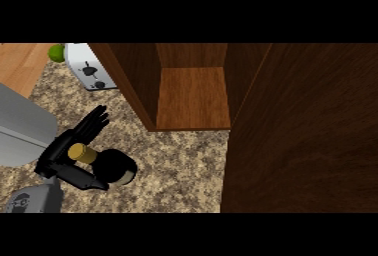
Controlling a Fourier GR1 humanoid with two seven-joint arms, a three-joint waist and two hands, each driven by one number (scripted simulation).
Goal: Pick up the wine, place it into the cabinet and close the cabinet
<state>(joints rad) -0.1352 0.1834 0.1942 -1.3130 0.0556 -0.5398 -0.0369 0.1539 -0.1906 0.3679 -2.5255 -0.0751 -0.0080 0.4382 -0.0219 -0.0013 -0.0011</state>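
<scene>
- Down at seven o'clock, a grey forearm point(33, 199) comes in from the lower edge, and it's on the view's left, so this is the left arm.
- Just above it, the left hand point(68, 162) sits beside the wine point(111, 165), palm still short of the bottle, thumb low at about six o'clock of it.
- Fingers point(94, 120) run out fairly straight toward one o'clock, past the bottle's neck; whether they are wrapped round it, I cannot tell.
- The wine itself: dark bottle seen from above, gold cap point(80, 152) showing at its ten o'clock, standing on the speckled counter point(177, 170), outside the cabinet.
- At nine o'clock of the hand, a large grey block point(22, 135) fills the left edge; what it is, I can't say.
- Three o'clock side: the big dark door point(303, 130) stands open, running the full height of the view.
- Up at twelve o'clock, the cabinet point(140, 80) is open, its wooden shelf point(193, 97) bare and well apart from the wine.
- Farther, at eleven o'clock, a silver toaster point(90, 67) stands just beside the cabinet's wall.
- Farthest, a green round thing point(55, 51) peeks out touching the toaster's left side.
</scene>
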